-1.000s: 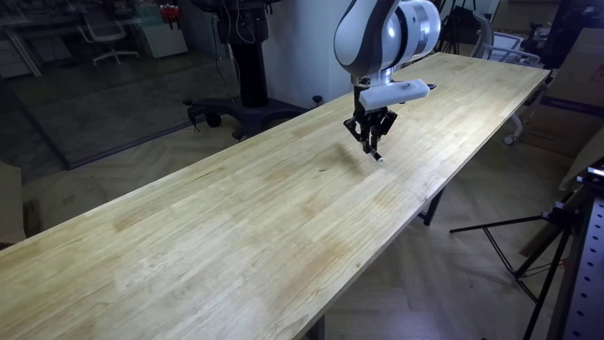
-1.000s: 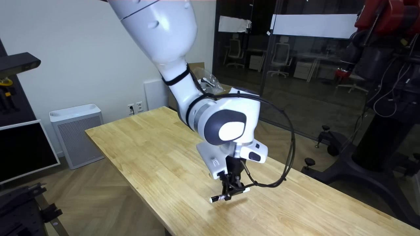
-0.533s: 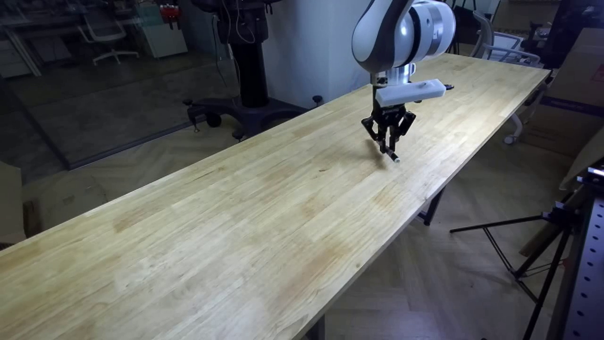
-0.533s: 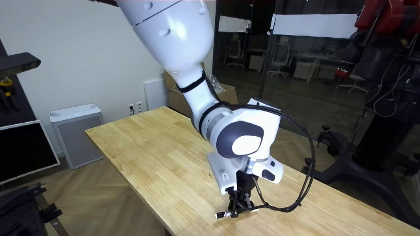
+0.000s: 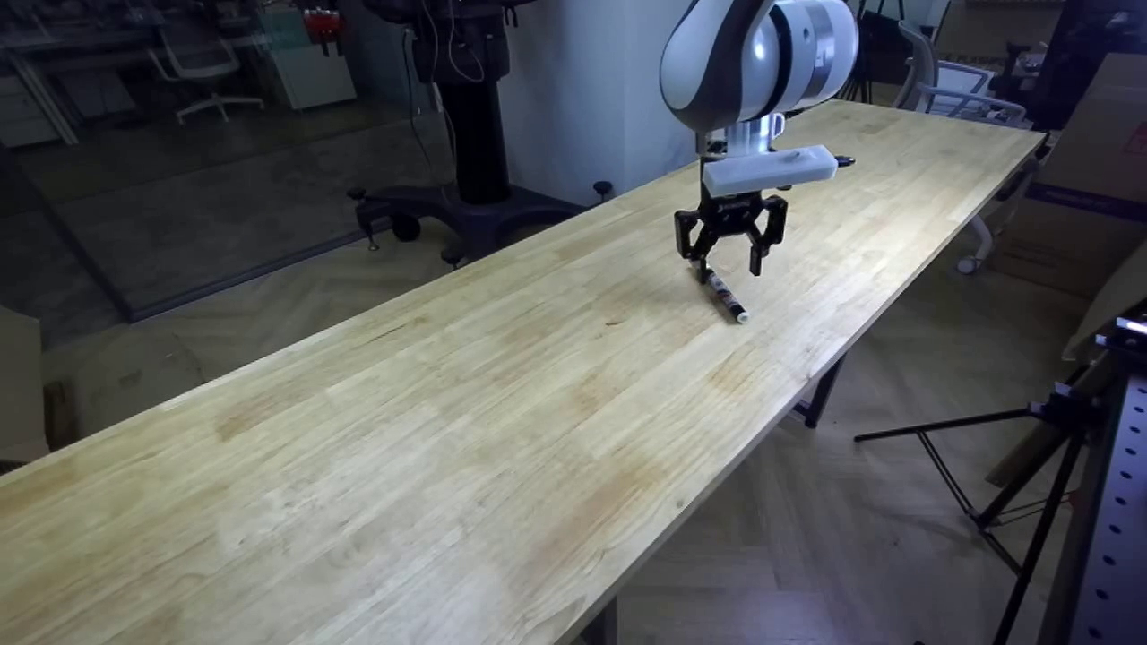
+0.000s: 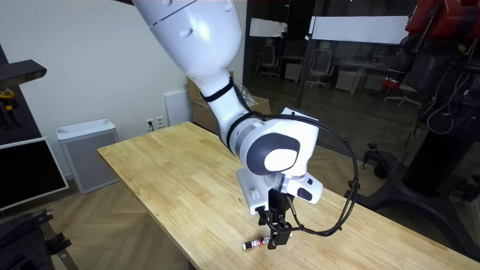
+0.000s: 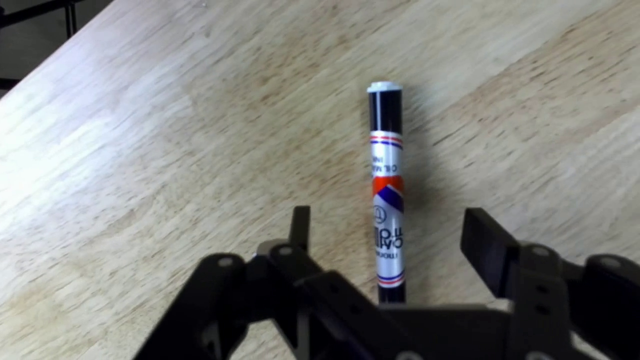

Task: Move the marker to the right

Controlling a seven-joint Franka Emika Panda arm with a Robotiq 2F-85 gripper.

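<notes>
In an exterior view, L to R: a black screen (image 6: pixel 30 170) w/ a white edge, far left. Then a tall white box (image 6: pixel 90 155) w/ a gray front. Then the long wood table (image 6: pixel 202 210), going down to the lower right. The big white arm (image 6: pixel 223 107) hangs in from the top middle, & a black cord (image 6: pixel 355 170) loops off to its R.

In an exterior view, a dark stand on wheels (image 5: pixel 479 148) is upper left, behind the table. Then, just R of ctr, the gripper (image 5: pixel 729 271) hangs low over the table. A chair (image 5: pixel 918 72) is upper right & a black tripod (image 5: pixel 1065 410) lower right.

In the wrist view, L to R: black bars (image 7: pixel 70 20) in the upper left corner, then a black finger (image 7: pixel 300 227), then the marker (image 7: pixel 388 195), then a 2nd black finger (image 7: pixel 487 250). The fingers are spread wide, w/ the marker btwn them & a gap on each side. It lies on the table, lined up top to btm: white tip, then black, then a white label w/ red & blue bits. Its low end is hidden. In both exterior views it's on the table by the fingers.
</notes>
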